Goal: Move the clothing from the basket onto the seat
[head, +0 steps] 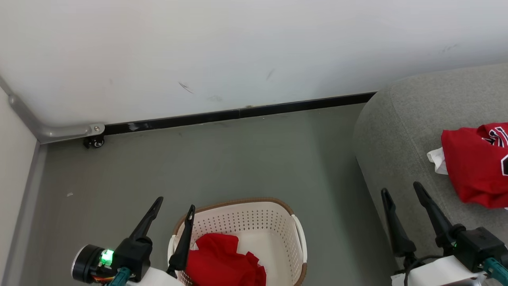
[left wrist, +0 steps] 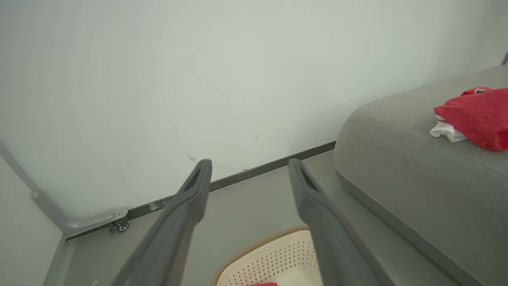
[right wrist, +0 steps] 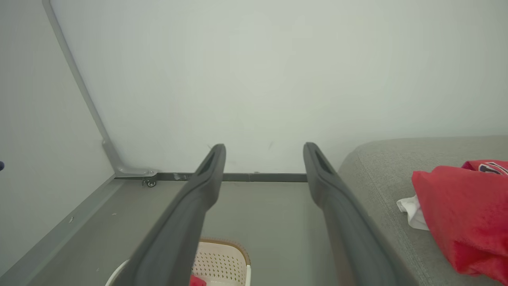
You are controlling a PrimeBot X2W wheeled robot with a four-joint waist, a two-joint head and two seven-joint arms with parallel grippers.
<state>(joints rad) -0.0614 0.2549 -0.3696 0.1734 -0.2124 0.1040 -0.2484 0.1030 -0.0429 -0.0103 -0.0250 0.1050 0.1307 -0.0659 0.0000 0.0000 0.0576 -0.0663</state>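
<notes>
Handling: bright red soft garment (head: 222, 258) in cream perforated plastic basket (head: 254, 222) is light, limp (likely slippery); pinch a raised fold; left hand (head: 176, 202), right hand (head: 400, 187) spread wide, empty

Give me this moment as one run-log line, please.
left gripper: open, empty | right gripper: open, empty | basket: red garment inside | sofa: red jersey on it

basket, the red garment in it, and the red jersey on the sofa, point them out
basket (head: 254, 220): head view, perforated back wall
red garment (head: 222, 258): head view, middle of the crumpled cloth
red jersey (head: 472, 167): head view, plain red part left of the lettering
</notes>
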